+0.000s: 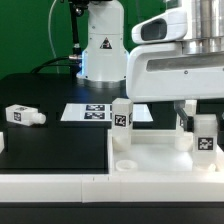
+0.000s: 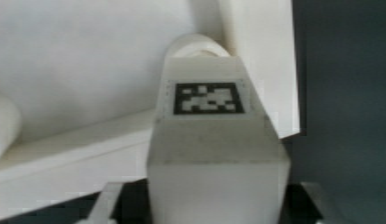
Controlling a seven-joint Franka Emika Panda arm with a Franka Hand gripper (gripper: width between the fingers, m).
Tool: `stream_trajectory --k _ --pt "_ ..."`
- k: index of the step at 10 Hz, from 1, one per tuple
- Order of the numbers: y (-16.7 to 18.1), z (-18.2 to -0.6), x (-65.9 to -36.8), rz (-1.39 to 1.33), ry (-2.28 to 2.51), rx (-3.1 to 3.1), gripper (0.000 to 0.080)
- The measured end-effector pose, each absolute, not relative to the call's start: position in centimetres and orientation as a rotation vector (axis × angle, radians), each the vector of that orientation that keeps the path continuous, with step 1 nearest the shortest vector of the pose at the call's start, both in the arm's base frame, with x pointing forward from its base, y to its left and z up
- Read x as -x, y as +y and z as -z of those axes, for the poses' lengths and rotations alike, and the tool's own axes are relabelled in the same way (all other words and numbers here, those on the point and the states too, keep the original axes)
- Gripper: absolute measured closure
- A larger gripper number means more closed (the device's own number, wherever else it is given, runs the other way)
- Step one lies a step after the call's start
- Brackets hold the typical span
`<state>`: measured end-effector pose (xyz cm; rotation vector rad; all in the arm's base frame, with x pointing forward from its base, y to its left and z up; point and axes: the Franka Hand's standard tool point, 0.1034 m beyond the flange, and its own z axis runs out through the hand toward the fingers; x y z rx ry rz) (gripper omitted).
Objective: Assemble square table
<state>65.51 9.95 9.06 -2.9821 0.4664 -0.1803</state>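
Note:
The square table's white slab (image 1: 165, 158) lies rim-up at the front, towards the exterior view's right. One tagged white leg (image 1: 121, 118) stands upright at its far corner on the left. A second leg (image 1: 205, 135) stands at the far corner on the right, and my gripper (image 1: 203, 124) holds a third leg at the near corner on the right. In the wrist view this leg (image 2: 211, 140) fills the space between my dark fingers (image 2: 300, 200), which lie against its sides, and my gripper (image 2: 216, 208) is shut on it. Its foot meets the slab (image 2: 74, 70). A fourth leg (image 1: 25, 116) lies loose on the black table at the left.
The marker board (image 1: 92, 112) lies flat behind the slab. A long low white border bar (image 1: 60, 185) runs along the front edge. The robot's white base (image 1: 102, 45) stands at the back.

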Motion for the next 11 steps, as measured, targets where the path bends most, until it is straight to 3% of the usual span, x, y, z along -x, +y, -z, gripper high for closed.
stream_trajectory --k 7,11 --pt "9.1 -8.9 -64.6 0.124 1.576 2.582 0.0515" --pt "11.5 -8.9 -63.7 0.099 2.090 2.168 0.0514"
